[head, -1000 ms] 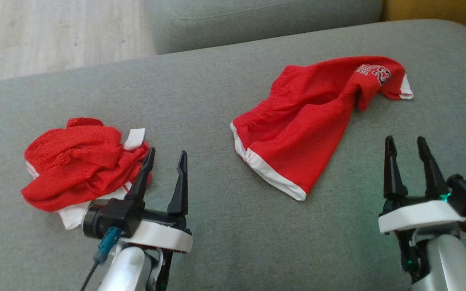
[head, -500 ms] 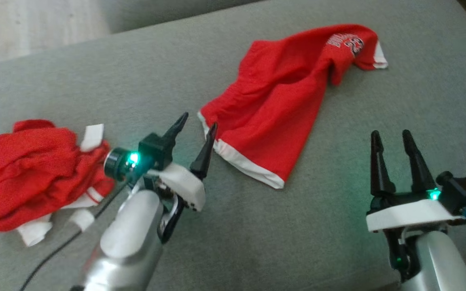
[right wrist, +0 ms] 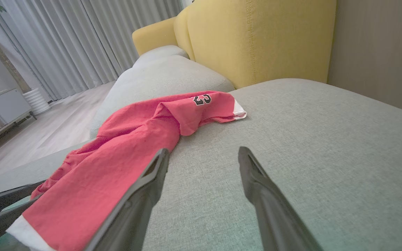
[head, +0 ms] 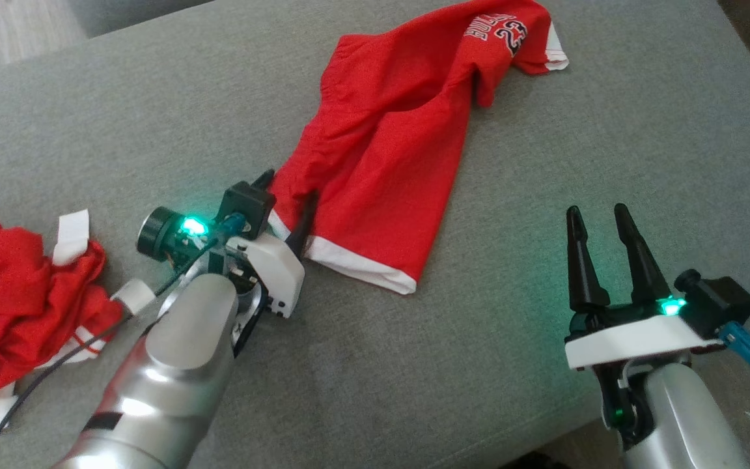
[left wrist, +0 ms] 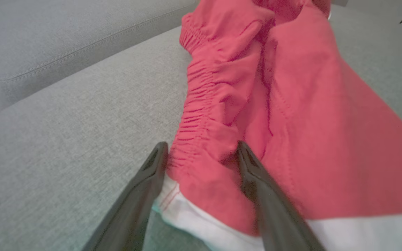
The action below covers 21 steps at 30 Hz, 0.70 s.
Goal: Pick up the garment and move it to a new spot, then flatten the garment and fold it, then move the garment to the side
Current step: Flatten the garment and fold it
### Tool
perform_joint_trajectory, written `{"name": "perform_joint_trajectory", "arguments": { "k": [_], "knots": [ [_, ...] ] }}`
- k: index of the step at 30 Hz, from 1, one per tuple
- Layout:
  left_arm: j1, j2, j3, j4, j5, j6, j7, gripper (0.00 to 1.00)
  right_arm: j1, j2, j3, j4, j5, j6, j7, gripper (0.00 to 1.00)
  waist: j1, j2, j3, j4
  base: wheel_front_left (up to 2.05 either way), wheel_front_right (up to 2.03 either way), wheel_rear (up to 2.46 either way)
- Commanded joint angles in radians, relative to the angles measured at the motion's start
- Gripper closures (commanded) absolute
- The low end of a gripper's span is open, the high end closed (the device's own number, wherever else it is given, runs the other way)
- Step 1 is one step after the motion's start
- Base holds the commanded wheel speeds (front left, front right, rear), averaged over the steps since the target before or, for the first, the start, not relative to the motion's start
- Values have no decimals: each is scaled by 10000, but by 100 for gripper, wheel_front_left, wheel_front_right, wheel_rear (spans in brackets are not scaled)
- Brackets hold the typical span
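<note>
Straddling the rumpled, white-hemmed red shorts, left fingers gape wide; right fingers gape empty.

Big grey fabric sofa cushion here, with two things lying right on it: red shorts with white hems and a 23 print, stretched out longways mid-cushion, and a crumpled red-and-white garment bunched up well apart, over at the left edge.
</note>
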<state>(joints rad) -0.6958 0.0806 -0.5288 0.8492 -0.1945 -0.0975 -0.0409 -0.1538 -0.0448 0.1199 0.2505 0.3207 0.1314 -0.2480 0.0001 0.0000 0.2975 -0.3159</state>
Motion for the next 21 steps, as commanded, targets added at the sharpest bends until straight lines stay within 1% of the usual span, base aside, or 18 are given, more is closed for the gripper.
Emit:
{"name": "perform_joint_trajectory", "arguments": {
  "k": [1,2,3,8,11,14,18,21],
  "knots": [
    [-354,196,108,-126,-21,-35,72,0,-220,-55,228,-230,83,-7,-112,0,-1,0,6,-54,0,0,0],
    [-384,232,5,-30,10,-79,134,24,-229,-55,240,-202,100,-7,-117,0,-1,0,-4,-80,0,0,0],
    [-414,272,-74,25,34,-110,127,100,-239,-55,246,-177,111,-7,-122,0,-1,0,-17,-101,0,0,0],
    [-637,418,-165,17,11,-170,-437,100,-256,-55,218,-93,128,-7,-133,0,-1,0,-237,-125,0,0,0],
    [-926,376,-173,-238,-94,-209,-871,100,-231,-55,266,-88,165,-7,-134,0,-1,0,-482,-91,0,0,0],
    [-1435,400,-305,-602,-214,-273,-986,100,-214,-55,378,-58,225,-7,-135,0,-1,0,-802,-89,0,0,0],
    [-2296,545,-679,-1158,-454,-320,-583,100,-197,-55,645,-3,366,-7,-136,0,-1,0,-1270,-195,0,0,0],
    [-2803,619,-1360,-1646,-953,-326,3,100,-163,-55,908,49,519,-7,-136,0,-1,0,-1606,-349,0,0,0]
  ]
}}
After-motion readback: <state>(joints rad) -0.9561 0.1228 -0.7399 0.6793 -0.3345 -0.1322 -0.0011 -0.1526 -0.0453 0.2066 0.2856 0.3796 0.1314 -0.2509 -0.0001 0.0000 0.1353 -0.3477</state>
